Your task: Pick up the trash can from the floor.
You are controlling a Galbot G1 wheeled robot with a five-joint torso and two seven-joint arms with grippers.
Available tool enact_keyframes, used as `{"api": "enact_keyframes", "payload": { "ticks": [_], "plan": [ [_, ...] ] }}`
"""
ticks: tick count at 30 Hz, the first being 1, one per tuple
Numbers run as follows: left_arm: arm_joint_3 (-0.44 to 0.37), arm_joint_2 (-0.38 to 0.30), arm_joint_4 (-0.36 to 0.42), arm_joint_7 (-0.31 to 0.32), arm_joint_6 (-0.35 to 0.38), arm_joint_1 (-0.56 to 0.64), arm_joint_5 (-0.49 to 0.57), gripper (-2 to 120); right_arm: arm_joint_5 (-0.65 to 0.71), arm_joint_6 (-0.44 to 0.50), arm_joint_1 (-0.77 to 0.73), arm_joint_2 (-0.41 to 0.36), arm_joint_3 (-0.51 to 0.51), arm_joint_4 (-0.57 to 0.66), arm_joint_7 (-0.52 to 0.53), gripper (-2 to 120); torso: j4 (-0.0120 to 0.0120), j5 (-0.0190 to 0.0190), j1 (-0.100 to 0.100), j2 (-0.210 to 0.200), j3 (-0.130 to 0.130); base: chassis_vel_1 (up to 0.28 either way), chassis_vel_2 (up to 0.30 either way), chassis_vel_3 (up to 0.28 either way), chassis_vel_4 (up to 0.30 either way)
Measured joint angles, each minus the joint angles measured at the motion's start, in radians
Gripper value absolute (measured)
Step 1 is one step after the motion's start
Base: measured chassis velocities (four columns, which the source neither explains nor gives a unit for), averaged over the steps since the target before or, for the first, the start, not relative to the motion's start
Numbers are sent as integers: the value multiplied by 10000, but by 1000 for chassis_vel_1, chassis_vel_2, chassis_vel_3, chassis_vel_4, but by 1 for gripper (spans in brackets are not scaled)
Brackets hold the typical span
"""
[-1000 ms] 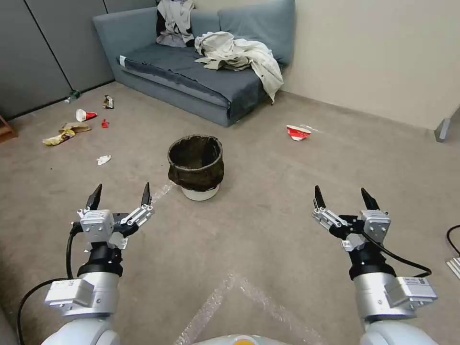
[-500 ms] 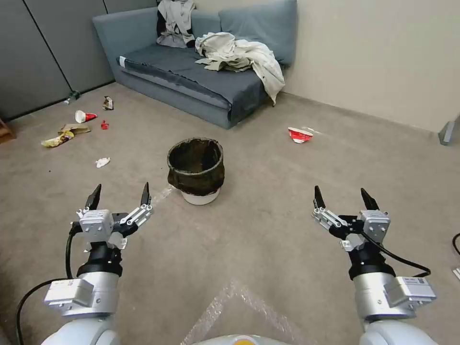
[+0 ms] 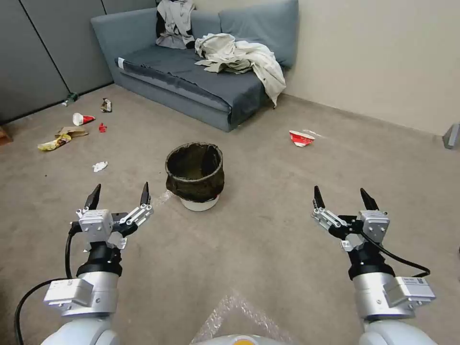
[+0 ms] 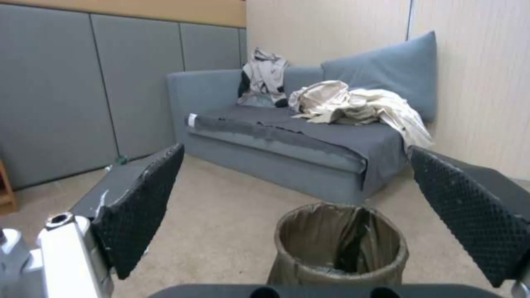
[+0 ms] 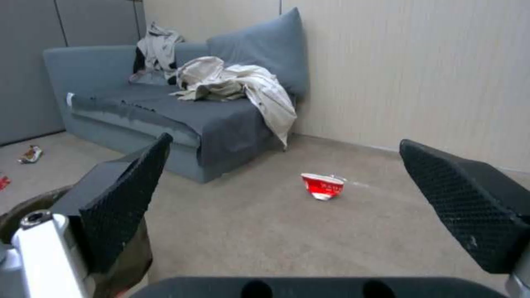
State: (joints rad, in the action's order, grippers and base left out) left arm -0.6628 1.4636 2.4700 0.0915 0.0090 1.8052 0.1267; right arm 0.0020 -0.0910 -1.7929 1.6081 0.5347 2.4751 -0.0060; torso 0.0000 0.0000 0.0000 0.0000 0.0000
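The trash can [image 3: 195, 176], a small white bin with a dark bag folded over its rim, stands upright on the beige floor [image 3: 268, 239] ahead of me, slightly left of centre. In the left wrist view the trash can [image 4: 338, 247] sits between and beyond the open fingers. My left gripper [image 3: 119, 195] hovers open to the near left of it, apart from it. My right gripper [image 3: 344, 197] is open farther to the right, holding nothing. A sliver of the bin's bag [image 5: 22, 209] shows at the right wrist view's edge.
A blue-grey sofa [image 3: 201, 86] with rumpled clothes [image 3: 239, 55] stands against the far wall. A crushed red cup [image 3: 301, 138] lies right of the can. Several scraps of litter [image 3: 72, 129] are scattered at the left by grey panels. Shiny tape [image 3: 235, 311] marks the near floor.
The whole view has shifted: the can and sofa now sit slightly nearer and lower, so the camera has moved forward. Both grippers hold the same open pose.
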Motion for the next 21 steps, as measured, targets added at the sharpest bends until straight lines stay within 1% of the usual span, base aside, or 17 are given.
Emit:
{"api": "enact_keyframes", "payload": {
  "ticks": [12, 21],
  "plan": [
    [-5, 11, 0, 1, 1, 2, 3, 100, -29, 45, 4, 0, -13, -56, -5, 100, 0, 0, 1, 0, -1, -76, 81, 73, -73],
    [2, 11, -21, 3, 1, 2, 3, 100, -29, 98, 7, 0, -14, -85, -5, 100, 0, 0, 1, 0, 0, -113, 114, 108, -118]
  ]
}}
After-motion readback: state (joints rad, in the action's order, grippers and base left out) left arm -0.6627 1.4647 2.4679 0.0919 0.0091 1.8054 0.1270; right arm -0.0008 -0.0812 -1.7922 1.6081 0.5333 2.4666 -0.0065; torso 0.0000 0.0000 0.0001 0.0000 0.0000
